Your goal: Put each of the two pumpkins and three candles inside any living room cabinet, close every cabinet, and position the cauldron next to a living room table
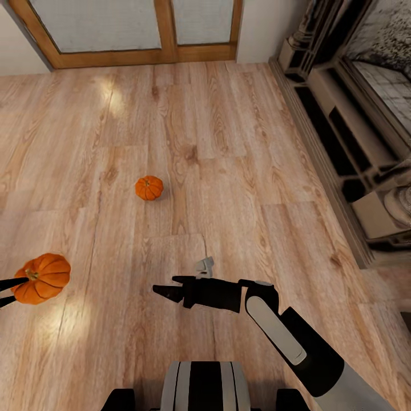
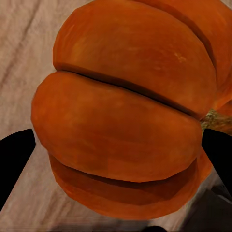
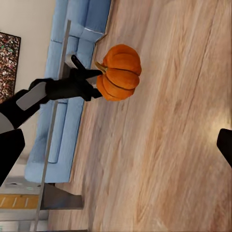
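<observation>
Pale wood-plank floor (image 1: 228, 142) spreads under you toward a wood-framed door (image 1: 137, 28), with the dark fireplace (image 1: 342, 131) along your right. Your left end effector (image 1: 5, 291) clamps one ribbed orange pumpkin (image 1: 43, 278) above the floor; the second pumpkin (image 1: 149, 188) sits on the boards ahead. Your right end effector (image 1: 171, 288) hangs empty, fingers parted.

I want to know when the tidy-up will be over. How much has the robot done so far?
Nothing looks finished yet. In hand: the left gripper holds one pumpkin off the floor. Left to do: the other pumpkin lies on the wooden floor. The right gripper is empty. Candles and cauldron aren't seen here.
</observation>
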You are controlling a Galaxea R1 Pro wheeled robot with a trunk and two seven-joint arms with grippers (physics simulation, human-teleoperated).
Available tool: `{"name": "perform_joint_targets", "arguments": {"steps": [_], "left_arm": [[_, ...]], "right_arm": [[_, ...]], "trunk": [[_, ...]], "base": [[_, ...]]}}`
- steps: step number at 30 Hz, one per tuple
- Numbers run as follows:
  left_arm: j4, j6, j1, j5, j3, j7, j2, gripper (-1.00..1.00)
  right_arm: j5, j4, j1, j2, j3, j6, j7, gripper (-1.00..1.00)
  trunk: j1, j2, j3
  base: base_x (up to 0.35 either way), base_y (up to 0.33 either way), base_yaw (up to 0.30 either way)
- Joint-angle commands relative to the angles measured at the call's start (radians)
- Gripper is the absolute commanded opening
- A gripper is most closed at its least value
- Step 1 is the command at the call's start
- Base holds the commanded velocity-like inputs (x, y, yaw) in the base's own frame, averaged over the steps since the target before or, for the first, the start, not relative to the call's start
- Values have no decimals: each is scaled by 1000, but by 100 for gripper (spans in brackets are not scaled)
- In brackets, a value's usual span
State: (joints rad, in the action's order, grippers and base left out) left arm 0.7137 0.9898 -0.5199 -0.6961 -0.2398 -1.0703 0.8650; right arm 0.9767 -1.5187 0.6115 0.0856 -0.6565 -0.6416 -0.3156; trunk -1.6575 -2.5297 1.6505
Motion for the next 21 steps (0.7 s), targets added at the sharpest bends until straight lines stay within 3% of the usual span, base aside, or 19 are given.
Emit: {"name": "perform_joint_targets", "arguments": {"steps": [1,5,16,21], "left_arm": [[-1,7,8,1,0,-3,3,-100],[9,7,45,4,0,-3,7,-100],[10,7,57,6,4,-3,6,-100],[12,7,57,4,4,-11,7,-100]], "right_arm": [[2,2,1,0,1,-3,0,100],[2,6,1,0,3,-4,0,100],[1,10,1,0,4,-3,3,100],[4,18,1,-1,4,12,88,100]], "trunk": [[0,0,-3],[2,1,-19],[7,4,-61],[9,5,-81]], "base": [[0,0,0],[0,0,0],[0,0,0],[0,0,6]]}}
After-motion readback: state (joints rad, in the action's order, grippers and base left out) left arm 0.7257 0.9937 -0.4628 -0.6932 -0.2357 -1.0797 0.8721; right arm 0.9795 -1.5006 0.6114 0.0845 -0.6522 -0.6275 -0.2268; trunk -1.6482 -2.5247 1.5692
